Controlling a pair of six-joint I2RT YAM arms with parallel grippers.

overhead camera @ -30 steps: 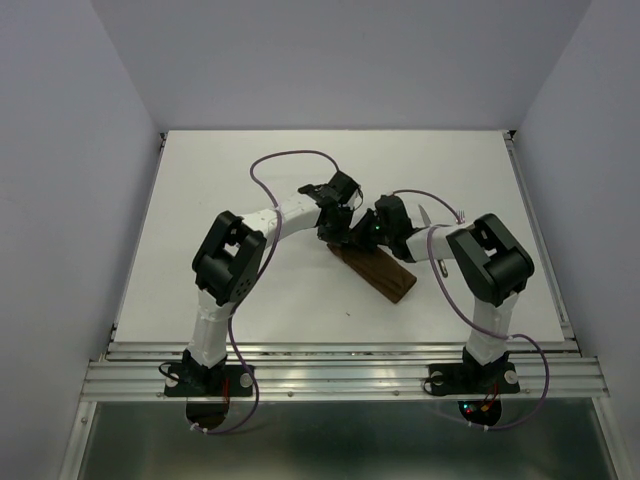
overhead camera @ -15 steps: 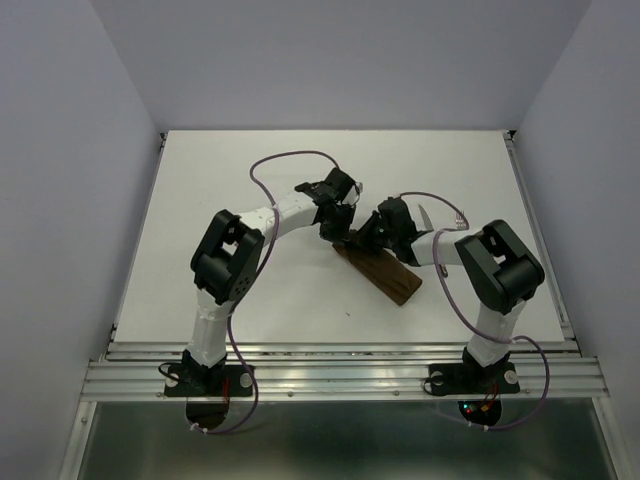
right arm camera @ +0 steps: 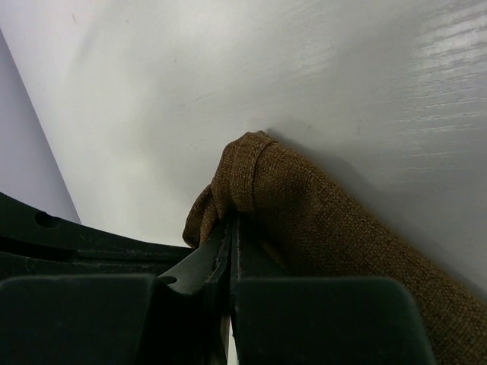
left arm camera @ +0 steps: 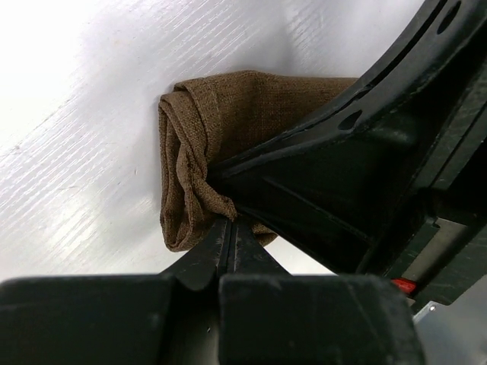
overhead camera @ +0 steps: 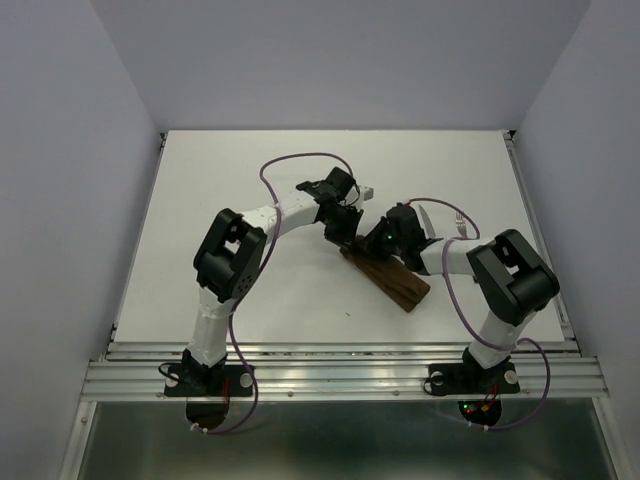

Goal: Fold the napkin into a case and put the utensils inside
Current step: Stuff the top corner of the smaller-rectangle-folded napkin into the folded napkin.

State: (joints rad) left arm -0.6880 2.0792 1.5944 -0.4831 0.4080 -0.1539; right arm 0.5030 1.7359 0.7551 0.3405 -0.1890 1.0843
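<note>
left pincer [left arm camera: 228,222] and right pincer [right arm camera: 230,226] both clench the folded napkin [left arm camera: 199,125].

1 napkin [overhead camera: 392,280], 1 knife [overhead camera: 424,214] partly hidden, 1 surface [overhead camera: 215,180], 2 arms: left end effector [left arm camera: 230,225], right end effector [right arm camera: 230,228].

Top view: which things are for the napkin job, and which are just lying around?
For the job: napkin, pinched by left gripper and right gripper; utensils, partly hidden by the right arm.
Just there: table, purple cables.
</note>
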